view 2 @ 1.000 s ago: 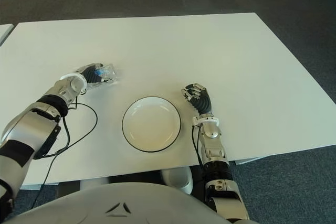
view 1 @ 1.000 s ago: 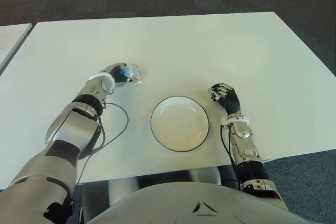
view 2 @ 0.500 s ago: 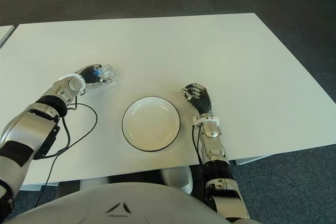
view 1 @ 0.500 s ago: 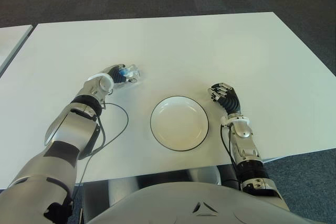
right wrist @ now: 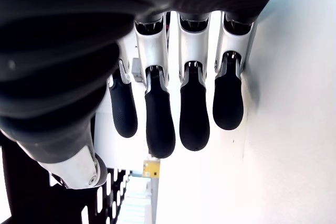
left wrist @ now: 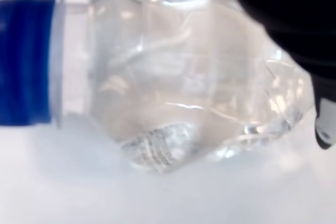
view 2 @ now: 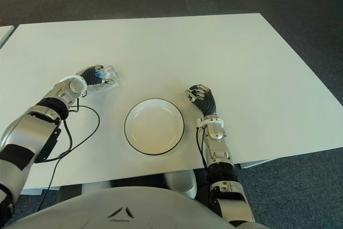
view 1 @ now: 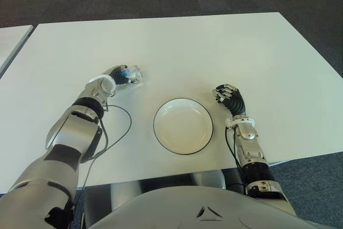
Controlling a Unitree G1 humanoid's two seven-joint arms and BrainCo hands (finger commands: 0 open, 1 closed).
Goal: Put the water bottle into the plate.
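A small clear water bottle [view 1: 134, 73] with a blue cap [left wrist: 26, 61] lies on its side on the white table [view 1: 214, 46], left of and a little beyond the plate. My left hand [view 1: 118, 75] is at the bottle's cap end; its black fingers [left wrist: 278, 9] are spread open around the crinkled plastic body [left wrist: 178, 77]. The white plate [view 1: 183, 127] with a dark rim sits near the table's front edge, with nothing in it. My right hand [view 1: 229, 98] shows just right of the plate, fingers loosely bent around nothing.
A thin black cable [view 1: 122, 127] loops on the table by my left forearm. A second white table [view 1: 10, 38] shows at the far left across a gap. Dark carpet lies beyond the table's far edge.
My left hand with the bottle has edged slightly away from me and to the left. The plate and right hand have not moved.
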